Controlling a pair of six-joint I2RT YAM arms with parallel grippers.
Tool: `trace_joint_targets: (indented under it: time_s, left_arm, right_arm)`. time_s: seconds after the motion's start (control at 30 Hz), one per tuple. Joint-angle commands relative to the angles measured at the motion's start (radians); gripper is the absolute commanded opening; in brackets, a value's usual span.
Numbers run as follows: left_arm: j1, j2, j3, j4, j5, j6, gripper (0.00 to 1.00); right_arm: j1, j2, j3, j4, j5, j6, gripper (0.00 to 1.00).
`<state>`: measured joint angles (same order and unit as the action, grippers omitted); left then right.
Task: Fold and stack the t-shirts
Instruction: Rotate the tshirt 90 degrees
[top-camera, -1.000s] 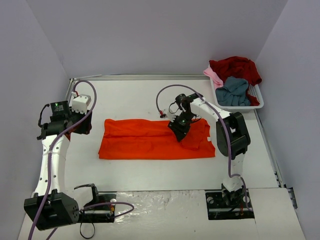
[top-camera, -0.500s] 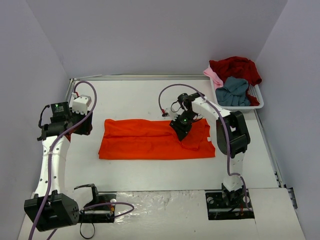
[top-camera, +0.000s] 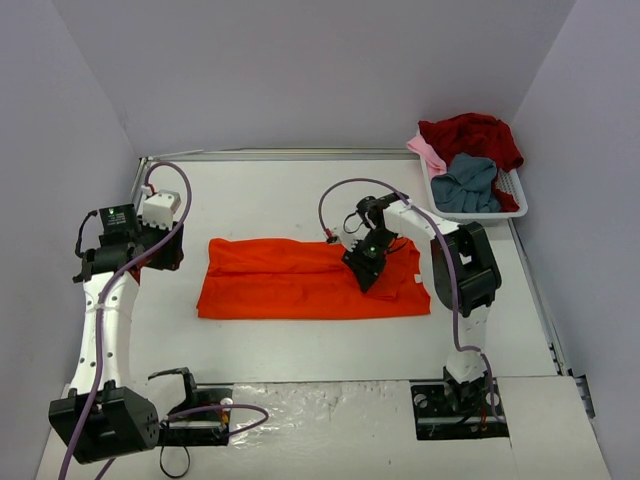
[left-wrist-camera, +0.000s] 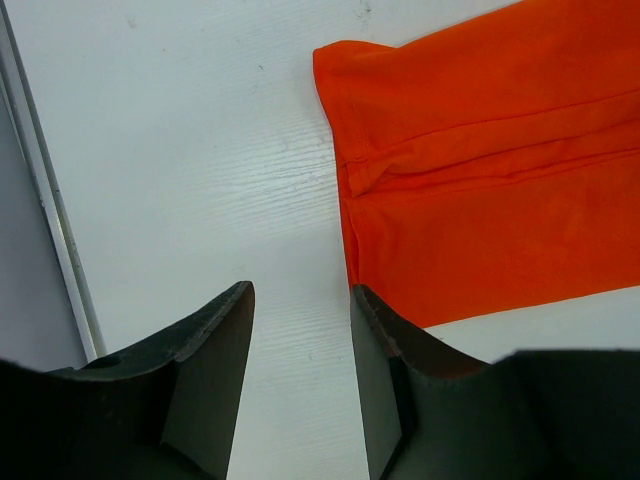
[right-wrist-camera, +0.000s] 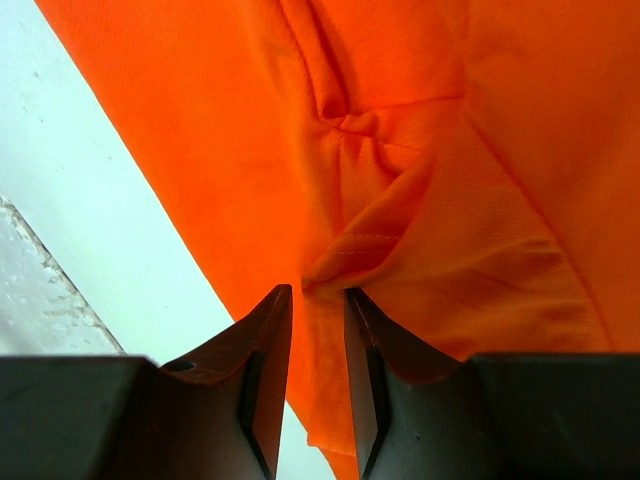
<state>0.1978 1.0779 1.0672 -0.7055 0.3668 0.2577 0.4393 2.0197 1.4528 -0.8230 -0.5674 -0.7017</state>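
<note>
— Item one: right gripper (right-wrist-camera: 317, 300)?
— Fingers nearly closed, just over a puckered fold of the orange-red t-shirt (top-camera: 300, 280), with nothing pinched between them. The arm is bent low over the shirt's right part.
— Item two: left gripper (left-wrist-camera: 300, 300)?
— Jaws parted, nothing held. It is raised over the white table (top-camera: 260, 190), beside the shirt's left end.
— Remaining stock?
— The orange-red t-shirt is spread mid-table. A dark red t-shirt (top-camera: 470, 135), grey-blue t-shirt (top-camera: 465, 185) and pink t-shirt (top-camera: 428, 152) are heaped in the white basket (top-camera: 513, 190), far right corner.

Bright orange-red t-shirt (top-camera: 280, 282), spread flat
</note>
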Motion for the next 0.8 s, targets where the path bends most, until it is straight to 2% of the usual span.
trace_joint_targets:
  time_s: [0.0, 0.5, 0.77]
  left_arm:
    - [0.006, -0.021, 0.008, 0.012, 0.02, -0.006, 0.42]
    - [0.011, -0.026, 0.0, 0.015, 0.02, -0.005, 0.43]
    - [0.009, 0.011, 0.042, -0.005, 0.07, 0.0, 0.41]
  right_arm:
    - [-0.001, -0.062, -0.034, -0.056, -0.037, -0.025, 0.24]
    - [0.004, -0.021, -0.023, -0.059, -0.051, -0.039, 0.25]
    - [-0.01, -0.145, -0.016, -0.1, -0.025, -0.033, 0.26]
